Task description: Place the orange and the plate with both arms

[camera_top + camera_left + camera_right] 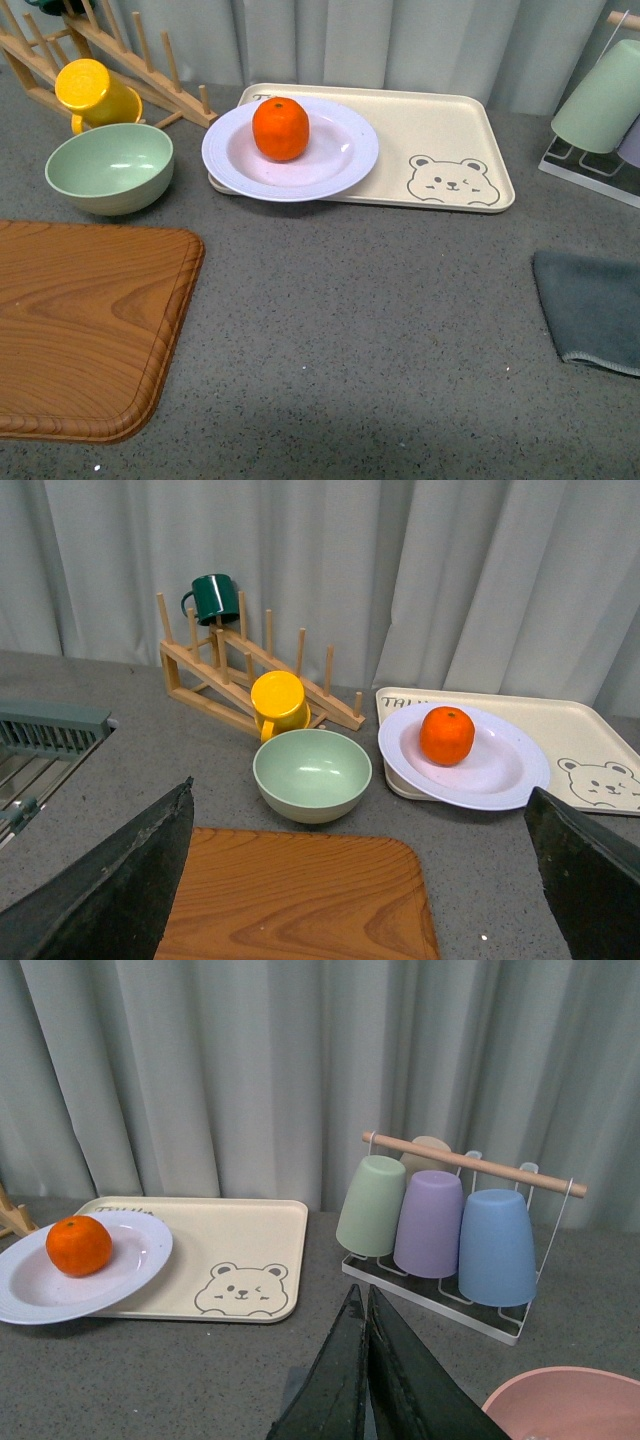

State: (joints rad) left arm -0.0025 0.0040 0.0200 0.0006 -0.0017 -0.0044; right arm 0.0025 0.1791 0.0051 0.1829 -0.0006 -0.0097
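Note:
The orange (280,128) rests in the white ridged plate (335,172), which sits on the left end of the beige bear tray (450,130) and overhangs its front-left edge. Neither arm shows in the front view. In the left wrist view my left gripper (360,880) is open above the wooden board, well short of the orange (446,735) and plate (505,785). My right gripper (362,1298) is shut and empty over the grey counter, with the orange (79,1245) and plate (135,1265) far off to one side.
A pale green bowl (110,165), a yellow mug (95,92) and a wooden peg rack (120,45) stand at the back left. The wooden board (80,330) fills the front left. A grey cloth (595,310), a cup rack (450,1230) and a pink bowl (570,1405) lie right.

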